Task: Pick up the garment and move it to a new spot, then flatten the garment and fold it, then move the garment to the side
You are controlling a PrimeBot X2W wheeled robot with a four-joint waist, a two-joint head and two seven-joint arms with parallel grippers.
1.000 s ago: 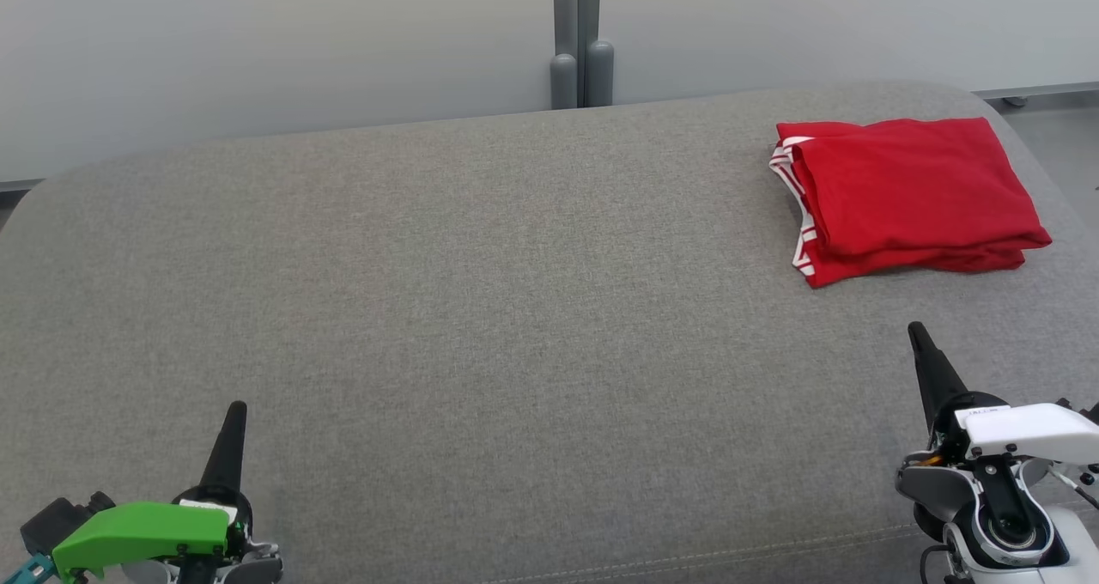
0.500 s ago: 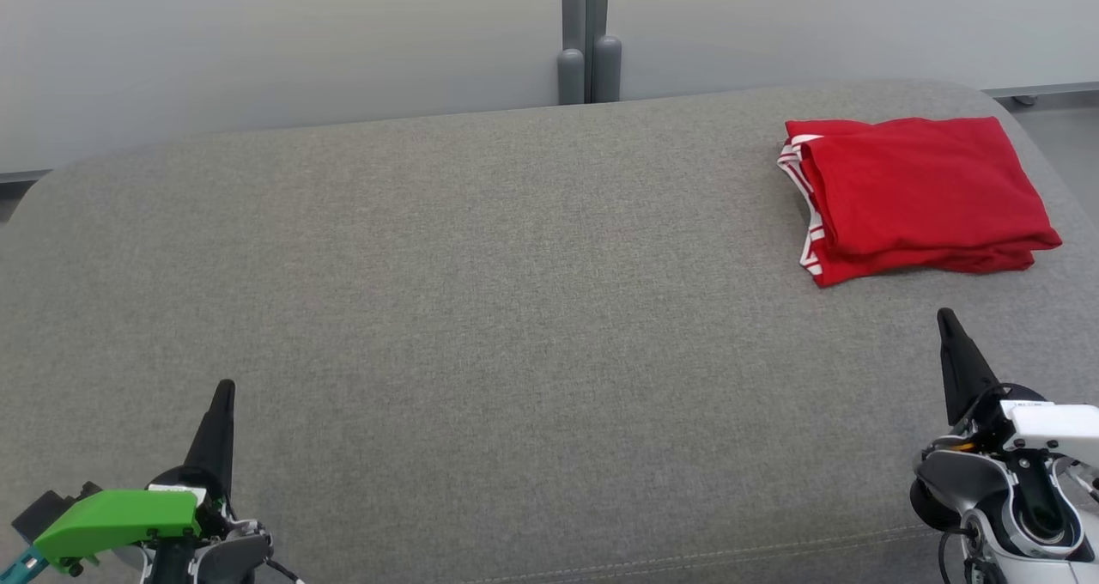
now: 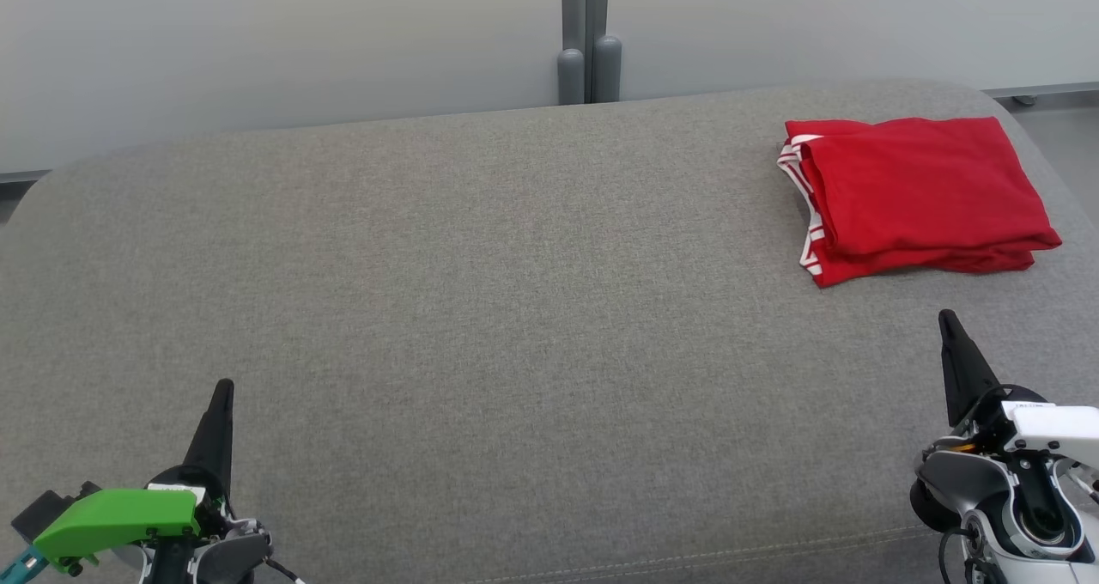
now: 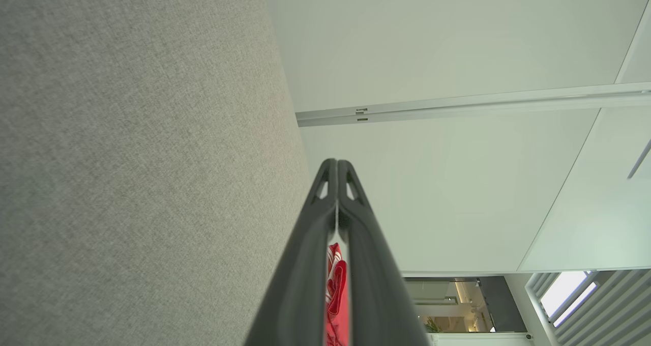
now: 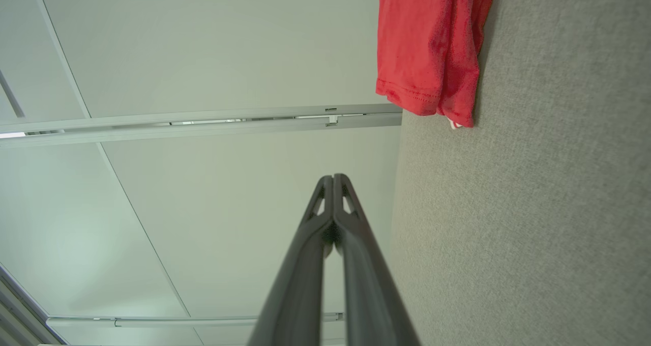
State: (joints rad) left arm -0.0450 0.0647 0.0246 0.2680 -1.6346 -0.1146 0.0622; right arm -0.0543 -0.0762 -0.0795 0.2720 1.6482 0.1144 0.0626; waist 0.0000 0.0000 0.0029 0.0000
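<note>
The garment [image 3: 919,193] is red with white-striped trim, folded into a neat rectangle at the far right of the grey cushioned surface [image 3: 515,309]. It also shows at the top of the right wrist view [image 5: 432,46] and as a red sliver between the fingers in the left wrist view [image 4: 336,295]. My left gripper [image 3: 221,391] sits at the lower left, shut and empty, far from the garment. Just below the garment at the lower right, my right gripper [image 3: 947,319] is shut with nothing in it. Both pairs of fingertips [image 4: 336,164] [image 5: 334,179] press together.
A pale wall with a grey vertical post [image 3: 585,34] stands behind the cushioned surface. The surface's rounded right edge lies close to the garment, with floor [image 3: 1065,129] beyond it. Wide bare fabric stretches across the middle and left.
Over the last second the head view shifted slightly. My left gripper rose a little in the view and my right gripper moved right and slightly up. The garment lies unchanged.
</note>
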